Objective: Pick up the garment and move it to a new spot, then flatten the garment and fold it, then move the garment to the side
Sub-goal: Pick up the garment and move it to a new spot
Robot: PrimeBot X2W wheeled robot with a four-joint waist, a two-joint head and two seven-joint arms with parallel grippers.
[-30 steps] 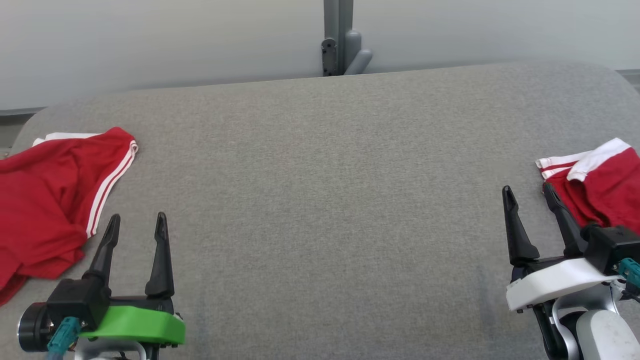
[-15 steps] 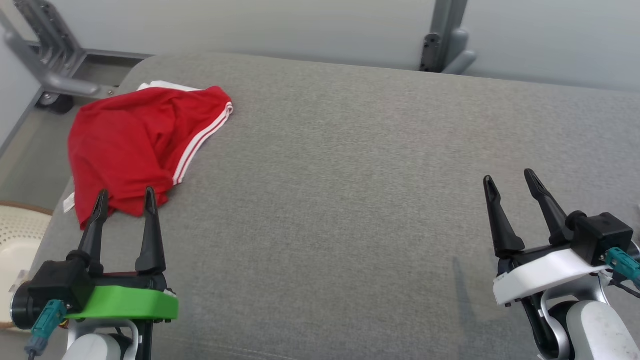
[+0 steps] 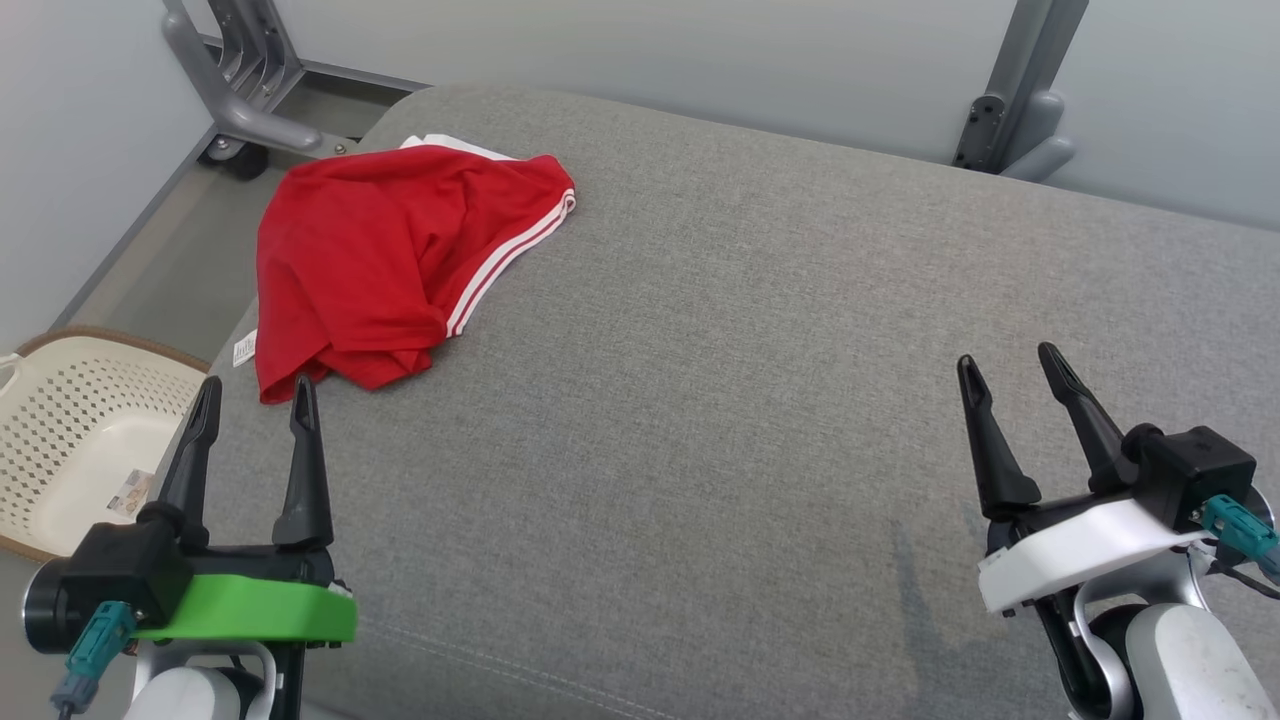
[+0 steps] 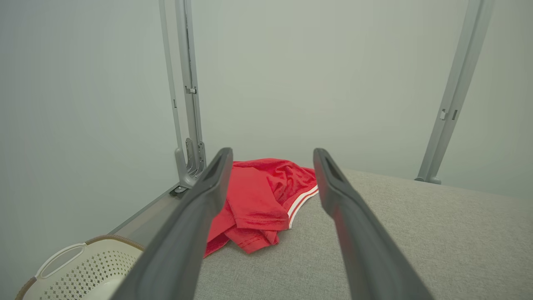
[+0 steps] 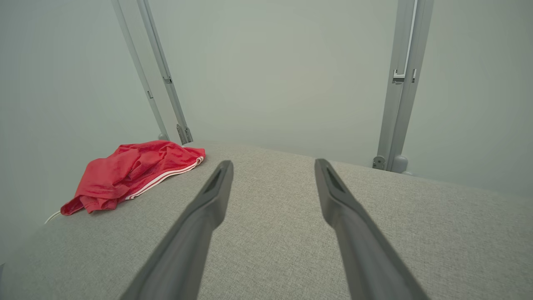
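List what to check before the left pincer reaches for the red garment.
1. Left pincer open, nothing in it: ok.
2. Right pincer open, nothing in it: ok.
3. Red garment ahead of the left pincer, on the grey cushion: ok.
4. Garment flat: not ok, it lies crumpled.
5. Bare cushion to lay it on: ok, a wide stretch between the pincers.
6. Garment's edge hanging off the cushion toward the basket: cannot tell.

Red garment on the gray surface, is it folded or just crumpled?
Crumpled, not folded. The red garment lies in a wrinkled heap at the left end of the gray surface, its white-striped hem curving and layers overlapping.
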